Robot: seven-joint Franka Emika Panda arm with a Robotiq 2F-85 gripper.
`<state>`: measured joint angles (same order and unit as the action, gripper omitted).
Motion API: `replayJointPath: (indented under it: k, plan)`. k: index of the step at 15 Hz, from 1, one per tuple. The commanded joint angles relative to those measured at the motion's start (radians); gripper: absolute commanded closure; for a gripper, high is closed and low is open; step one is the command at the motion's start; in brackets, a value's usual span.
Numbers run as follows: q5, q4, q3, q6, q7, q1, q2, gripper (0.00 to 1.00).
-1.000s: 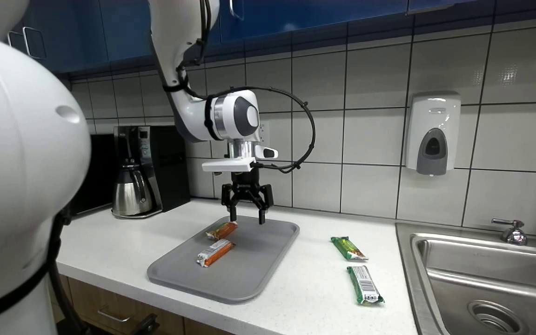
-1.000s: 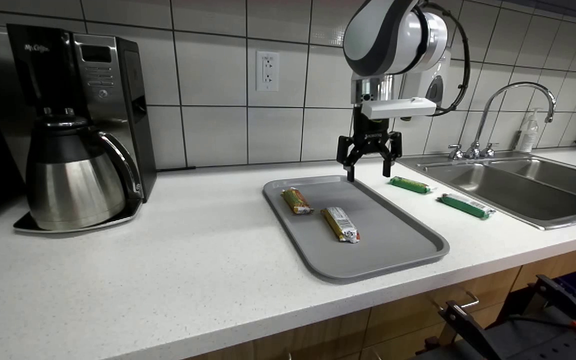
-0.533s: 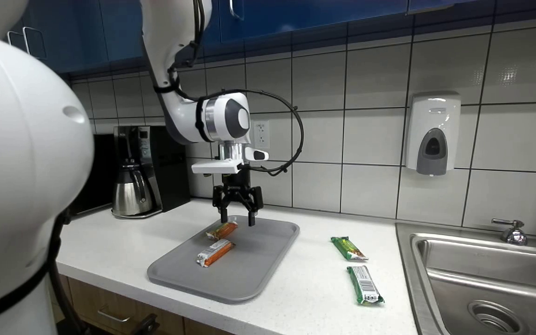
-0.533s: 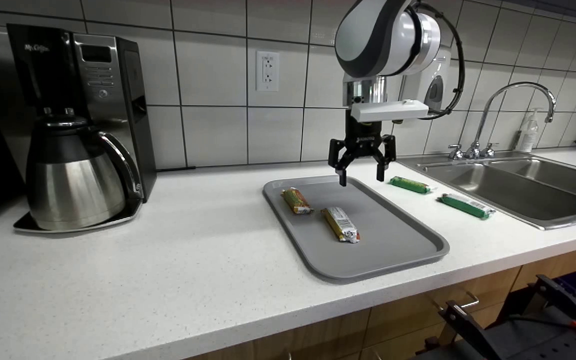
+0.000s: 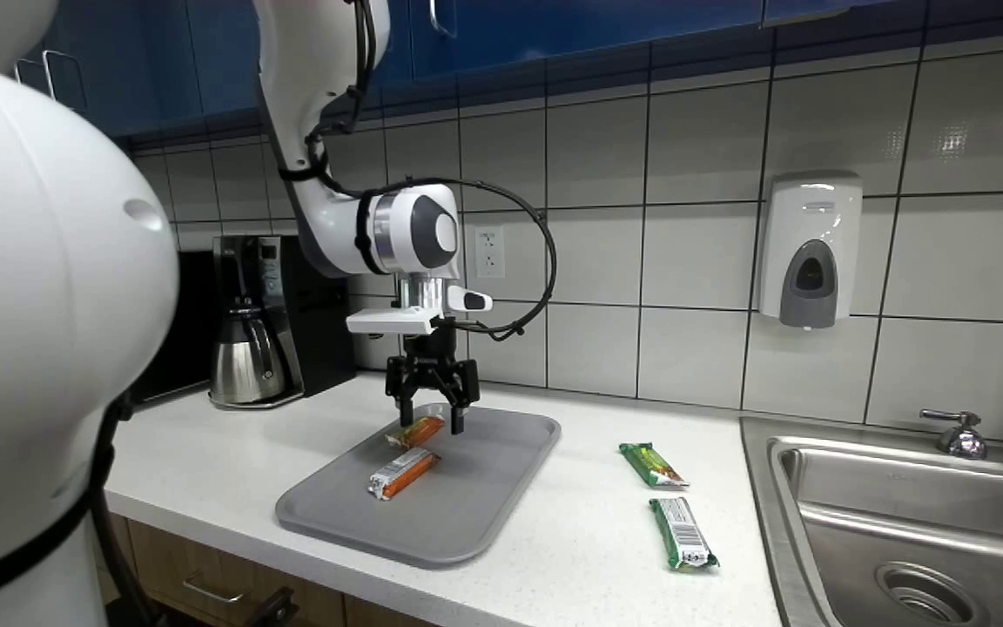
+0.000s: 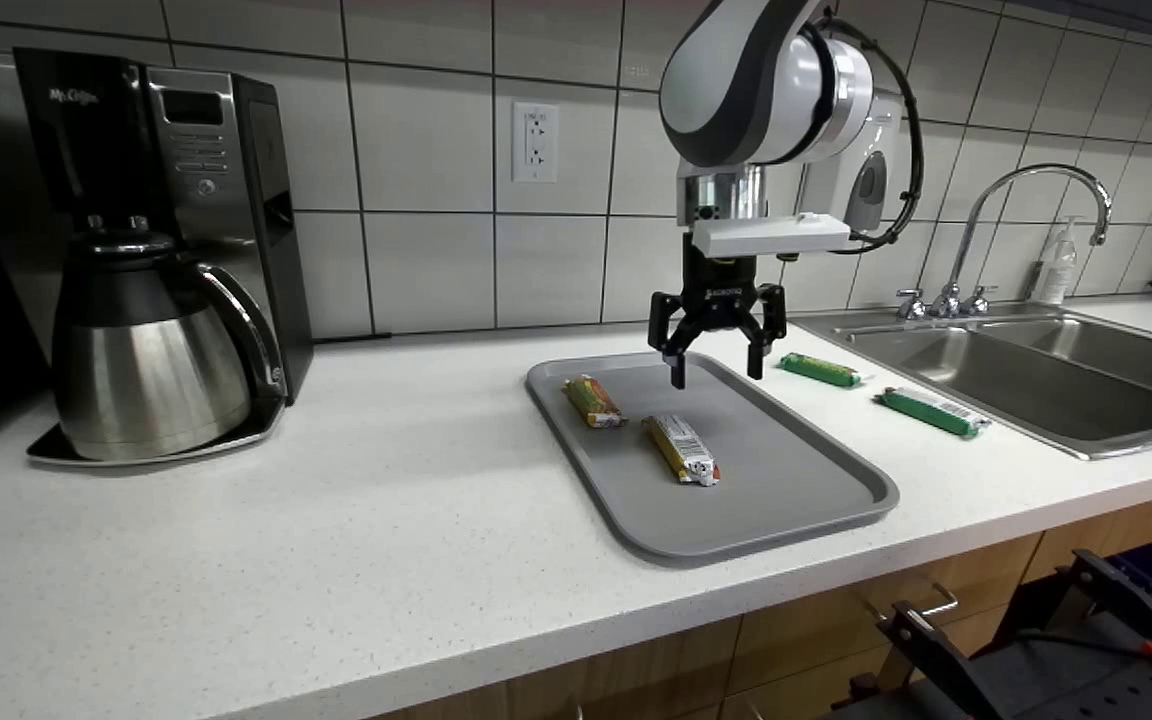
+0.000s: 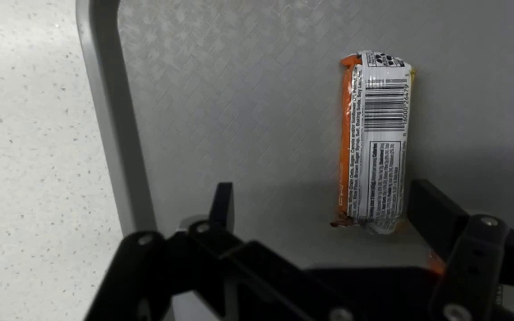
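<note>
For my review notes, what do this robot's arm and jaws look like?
The arm is white and rounded, with dark grey panels, silver bands and black straps. A black cable loops out from it, and a white bar-shaped fitting sits above the jaws. The jaws are black and angular, with small pale lettering.

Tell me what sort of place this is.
Very likely a kitchen, though whether at home or at a workplace I can't tell: there's a coffee maker, a metal sink and blue overhead cabinets.
</note>
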<state>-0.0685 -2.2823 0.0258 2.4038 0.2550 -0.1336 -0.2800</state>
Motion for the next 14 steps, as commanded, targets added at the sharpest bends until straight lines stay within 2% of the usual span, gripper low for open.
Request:
replayJointPath:
  k: [1, 14]
  plan:
    - [0.019, 0.001, 0.014, 0.021, 0.02, -0.006, -0.016, 0.0]
    - [0.021, 0.03, 0.023, 0.058, 0.033, -0.05, -0.104, 0.0]
